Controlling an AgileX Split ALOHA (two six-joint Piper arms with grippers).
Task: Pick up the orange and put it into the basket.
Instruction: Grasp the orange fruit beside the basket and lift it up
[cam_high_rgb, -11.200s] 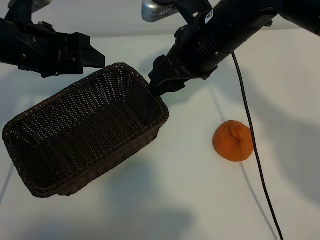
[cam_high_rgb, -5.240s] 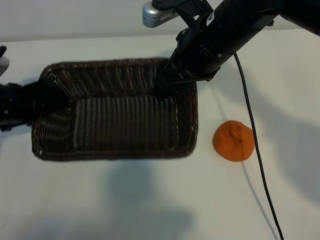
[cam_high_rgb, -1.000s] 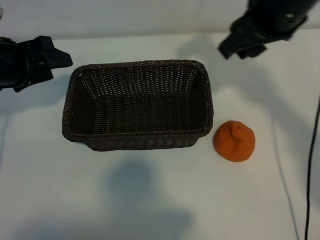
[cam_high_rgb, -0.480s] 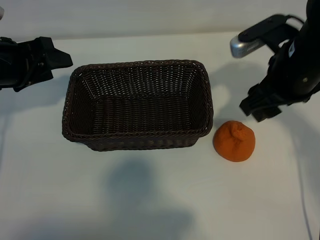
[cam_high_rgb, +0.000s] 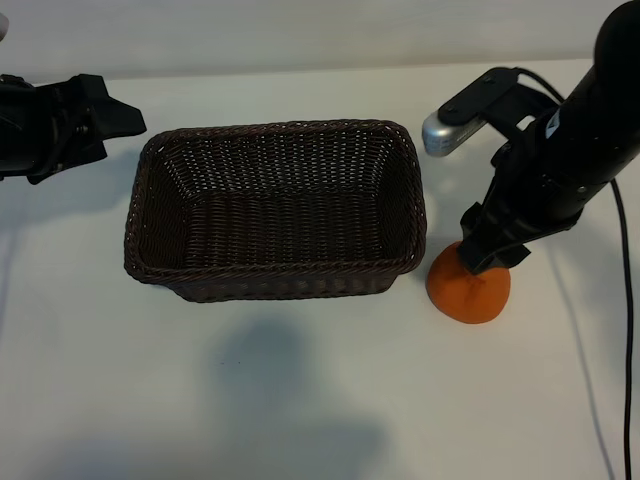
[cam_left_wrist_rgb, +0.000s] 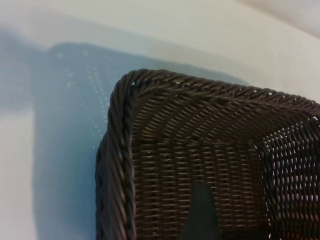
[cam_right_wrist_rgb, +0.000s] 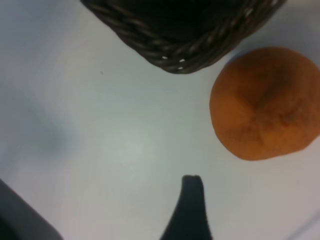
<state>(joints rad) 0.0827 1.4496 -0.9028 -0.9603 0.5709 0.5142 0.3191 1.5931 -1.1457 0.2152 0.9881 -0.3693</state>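
While the right arm hangs over the fruit, work down this legend from largest item to smallest.

1. Basket (cam_high_rgb: 275, 292): it sits empty on the white table (cam_high_rgb: 300, 400), its near right corner just beside the fruit; carry over the braided rim.
2. Left gripper (cam_high_rgb: 105, 118): parked beyond the basket's left end, jaws wide, holding nothing; leave it.
3. Right gripper (cam_high_rgb: 492, 255): poised above the fruit, jaws spread wide, nothing held; centre it before you close.
4. Orange (cam_high_rgb: 468, 292): resting on the table; straddle its widest girth.

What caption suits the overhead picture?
Right pincer descends open over the orange beside the empty wicker basket; left pincer waits.
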